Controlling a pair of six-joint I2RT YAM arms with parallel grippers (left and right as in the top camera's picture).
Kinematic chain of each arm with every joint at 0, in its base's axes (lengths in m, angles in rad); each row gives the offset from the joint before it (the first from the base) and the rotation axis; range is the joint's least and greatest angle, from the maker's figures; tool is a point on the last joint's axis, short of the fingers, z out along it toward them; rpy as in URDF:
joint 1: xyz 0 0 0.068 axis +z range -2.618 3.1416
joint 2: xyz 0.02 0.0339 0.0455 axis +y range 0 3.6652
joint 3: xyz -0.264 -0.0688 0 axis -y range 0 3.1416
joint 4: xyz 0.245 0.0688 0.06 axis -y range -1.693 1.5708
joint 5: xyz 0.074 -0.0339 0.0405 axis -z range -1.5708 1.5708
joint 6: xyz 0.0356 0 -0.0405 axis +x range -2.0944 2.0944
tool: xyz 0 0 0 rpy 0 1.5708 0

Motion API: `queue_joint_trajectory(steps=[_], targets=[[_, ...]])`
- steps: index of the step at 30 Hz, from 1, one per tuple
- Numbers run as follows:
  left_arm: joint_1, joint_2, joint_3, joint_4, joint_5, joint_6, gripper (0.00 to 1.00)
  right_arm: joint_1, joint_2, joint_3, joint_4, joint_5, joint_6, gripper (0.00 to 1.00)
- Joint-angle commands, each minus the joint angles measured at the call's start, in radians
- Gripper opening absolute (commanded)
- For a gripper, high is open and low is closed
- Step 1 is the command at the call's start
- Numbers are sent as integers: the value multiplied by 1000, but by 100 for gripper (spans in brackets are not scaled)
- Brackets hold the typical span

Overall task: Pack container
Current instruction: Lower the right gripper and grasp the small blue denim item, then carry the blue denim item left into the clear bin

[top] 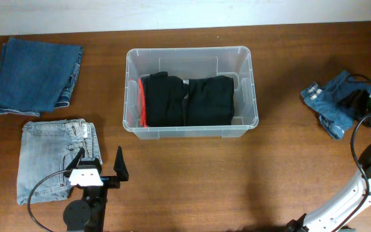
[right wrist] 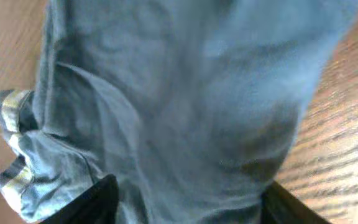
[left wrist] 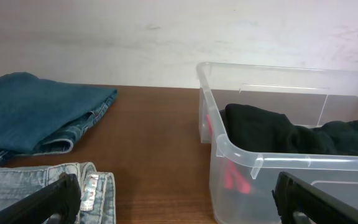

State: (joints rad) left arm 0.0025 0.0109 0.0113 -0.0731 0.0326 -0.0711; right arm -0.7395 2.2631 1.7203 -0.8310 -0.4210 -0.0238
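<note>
"Wooden counter (top: 192,180), container (top: 192,132) at its middle. Where's your risk?"
"Your right hand (right wrist: 191,202) straddles crumpled denim (right wrist: 185,93), grip unclear. Pinch one thin fold and it slips. Left hand (top: 102,164) hangs open."

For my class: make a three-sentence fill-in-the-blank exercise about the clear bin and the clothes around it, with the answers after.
The folded clothes inside the container are mostly ____ in colour.
The left gripper, beside the light jeans, has its jaws ____.
The right gripper is at a crumpled denim garment lying ____ the container.
Answers: black; open; outside.
</note>
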Motion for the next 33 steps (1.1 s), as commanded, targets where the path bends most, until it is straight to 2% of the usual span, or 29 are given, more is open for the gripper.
queue_joint_trajectory(steps=[1,4,8,10,11,12,16,20,23,27,33], targets=[[4,-4,-2,-7,-3,8,99,13,51,-19,-7,11,6,57],[4,-4,-2,-7,-3,8,99,13,51,-19,-10,11,6,47],[4,-4,-2,-7,-3,8,99,13,51,-19,-13,11,6,40],[4,-4,-2,-7,-3,8,100,12,51,-18,-16,11,7,27],[4,-4,-2,-7,-3,8,99,12,51,-18,-18,11,15,15],[4,-4,-2,-7,-3,8,99,12,51,-18,-21,11,26,9],[4,-4,-2,-7,-3,8,99,12,45,-3,-43,6,40,4],[4,-4,-2,-7,-3,8,99,12,22,70,-114,-32,39,4],[4,-4,-2,-7,-3,8,100,12,-6,169,-185,-230,38,4],[4,-4,-2,-7,-3,8,99,22,-46,294,-277,-627,21,4],[4,-4,-2,-7,-3,8,99,106,-94,449,-486,-713,-8,4]])
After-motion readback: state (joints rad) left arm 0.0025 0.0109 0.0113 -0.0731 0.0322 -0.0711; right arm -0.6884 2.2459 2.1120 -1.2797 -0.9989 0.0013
